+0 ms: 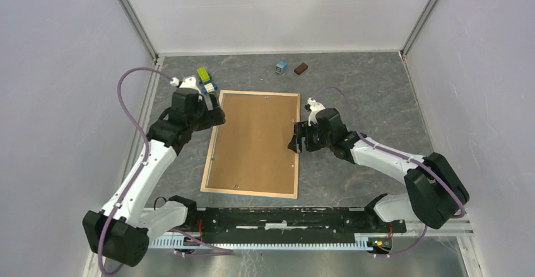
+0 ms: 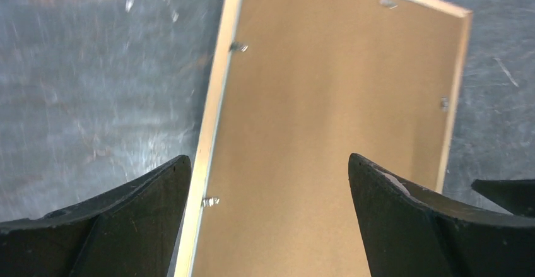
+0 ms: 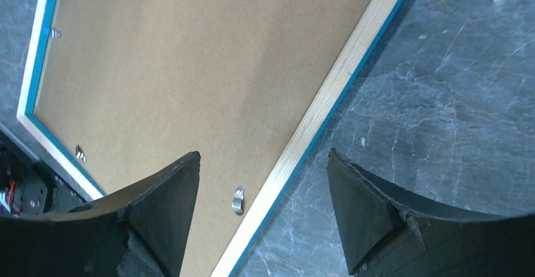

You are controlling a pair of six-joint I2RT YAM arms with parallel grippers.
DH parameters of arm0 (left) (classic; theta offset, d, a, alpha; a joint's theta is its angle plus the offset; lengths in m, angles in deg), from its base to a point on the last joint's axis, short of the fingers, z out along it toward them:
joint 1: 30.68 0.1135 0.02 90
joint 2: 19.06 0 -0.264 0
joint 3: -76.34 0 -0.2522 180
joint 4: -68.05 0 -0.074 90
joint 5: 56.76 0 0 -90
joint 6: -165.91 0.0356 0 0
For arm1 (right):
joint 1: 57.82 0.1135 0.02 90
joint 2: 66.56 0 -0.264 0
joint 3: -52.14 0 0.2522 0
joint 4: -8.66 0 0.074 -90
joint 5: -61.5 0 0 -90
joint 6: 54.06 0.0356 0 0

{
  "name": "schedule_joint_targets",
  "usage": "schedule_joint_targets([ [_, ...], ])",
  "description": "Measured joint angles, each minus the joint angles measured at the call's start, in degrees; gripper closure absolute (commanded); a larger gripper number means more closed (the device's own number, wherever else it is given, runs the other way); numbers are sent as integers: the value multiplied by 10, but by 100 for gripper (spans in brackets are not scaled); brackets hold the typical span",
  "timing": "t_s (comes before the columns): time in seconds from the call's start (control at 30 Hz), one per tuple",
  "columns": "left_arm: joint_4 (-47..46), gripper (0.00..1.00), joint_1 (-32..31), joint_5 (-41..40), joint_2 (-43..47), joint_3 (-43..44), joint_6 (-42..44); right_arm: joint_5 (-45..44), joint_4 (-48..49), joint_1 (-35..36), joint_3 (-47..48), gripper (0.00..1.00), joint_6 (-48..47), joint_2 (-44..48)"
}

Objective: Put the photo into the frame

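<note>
The frame (image 1: 215, 143) lies face down in the middle of the table, its light wood back up and a blue edge showing at its rim (image 3: 328, 94). A brown backing board (image 1: 255, 141) fills it, held by small metal clips (image 3: 238, 199). The photo is not in view. My left gripper (image 1: 217, 114) hovers open over the frame's left rim (image 2: 211, 119) near the far corner, nothing between its fingers (image 2: 268, 157). My right gripper (image 1: 296, 137) is open too, straddling the right rim (image 3: 263, 153), with one finger over the board and the other over the table.
Small toy blocks sit at the back: a green one (image 1: 203, 74) and a blue one (image 1: 208, 88) by the frame's far left corner, a blue cube (image 1: 281, 67) and a brown block (image 1: 301, 69) farther back. Walls close in both sides.
</note>
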Motion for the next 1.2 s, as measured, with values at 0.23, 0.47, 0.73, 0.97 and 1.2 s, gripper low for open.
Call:
schedule_joint_targets([
  [0.23,-17,0,199,163,-73,-96,-57,-35,85,-21,13,16,18,-33],
  [0.47,-51,0,274,245,-180,-124,-66,-29,193,-44,30,16,50,-86],
  [0.73,-81,0,279,289,-242,-125,-66,-23,224,-42,9,21,70,-117],
  [0.97,-101,0,279,344,-273,-126,-68,-23,248,-35,-6,21,86,-127],
  [1.2,-132,0,280,400,-291,-131,-86,-28,280,-21,-6,22,94,-158],
])
